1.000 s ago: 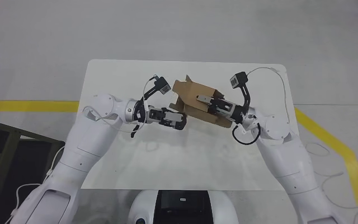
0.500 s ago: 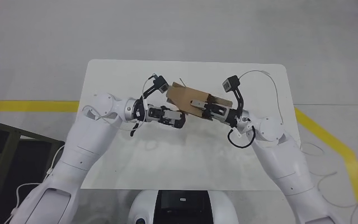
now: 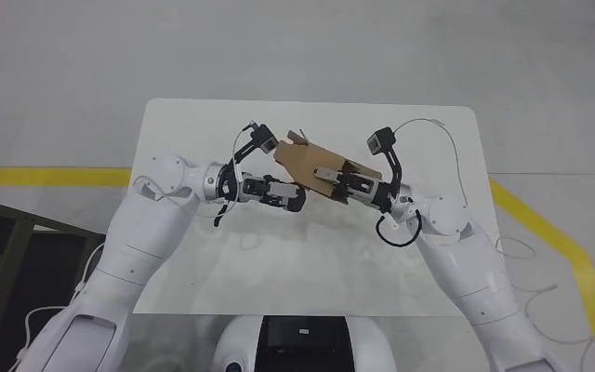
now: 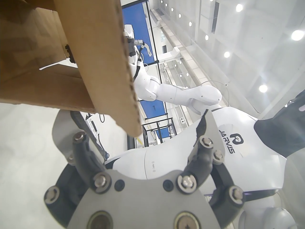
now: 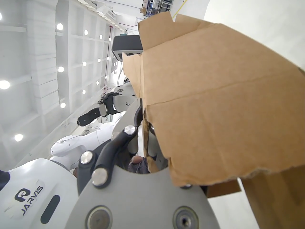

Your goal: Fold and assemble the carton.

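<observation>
Carton [image 3: 311, 163] sat over the middle of the white bench [image 3: 186, 260], a bit toward its far edge, between the two arms. Brown corrugated cardboard, partly opened, flaps loose and sticking out at the far-left end. It lay tilted, long axis running from far-left to near-right in the top view. Couldn't tell whether any corner touched the bench.

Right claw [image 3: 337, 179] was clamped on the carton's right end. One finger lay flat across the upper panel in the top view. In the right wrist view the claw [image 5: 143, 129] pinched a wall edge: one dark finger [image 5: 137, 120] ran beside the cut edge, the other was hidden behind the cardboard. The carton [image 5: 214, 96] showed a crease across the big panel and a ragged lower edge.

Left claw [image 3: 290, 196] was at the carton's near-left side, just under its lower corner. In the left wrist view the claw [image 4: 135, 122] was spread wide, gripping nothing. The tip of one carton [image 4: 95, 36] flap poked into the gap between the fingers, corrugated edge facing the camera. One fingertip [image 4: 206, 120] stood well clear of that flap; the opposite finger was partly hidden behind the cardboard, so contact there was unclear. The open inside of the carton showed beyond the flap.
</observation>
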Controlling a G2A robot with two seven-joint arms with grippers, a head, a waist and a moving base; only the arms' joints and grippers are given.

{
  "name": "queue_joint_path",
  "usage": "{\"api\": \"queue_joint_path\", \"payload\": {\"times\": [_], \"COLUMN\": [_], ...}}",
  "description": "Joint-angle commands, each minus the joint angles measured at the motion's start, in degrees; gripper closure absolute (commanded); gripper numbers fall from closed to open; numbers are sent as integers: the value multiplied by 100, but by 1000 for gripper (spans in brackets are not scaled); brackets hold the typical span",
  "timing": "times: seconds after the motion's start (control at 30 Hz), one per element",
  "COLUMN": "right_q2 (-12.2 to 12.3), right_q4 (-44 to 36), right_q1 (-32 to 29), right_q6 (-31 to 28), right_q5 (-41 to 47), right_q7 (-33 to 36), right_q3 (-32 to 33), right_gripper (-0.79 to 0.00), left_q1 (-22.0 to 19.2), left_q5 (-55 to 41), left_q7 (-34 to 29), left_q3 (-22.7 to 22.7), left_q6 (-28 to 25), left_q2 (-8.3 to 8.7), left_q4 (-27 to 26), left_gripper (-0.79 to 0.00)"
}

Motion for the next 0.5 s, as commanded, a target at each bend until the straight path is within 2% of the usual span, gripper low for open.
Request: {"api": "queue_joint_path", "payload": {"times": [0.0,0.47], "right_q2": [-3,-16], "right_q4": [1,-7], "right_q1": [-1,-31], "right_q6": [-5,-26], "right_q5": [5,38], "right_q7": [1,-11], "right_q3": [0,29], "right_gripper": [0,0], "left_q1": [6,41], "left_q5": [18,5], "left_q7": [-4,15], "left_q3": [-4,-26], "left_q6": [12,26], "left_q2": [3,8], "left_q4": [-15,-69], "left_gripper": [-785,-785]}}
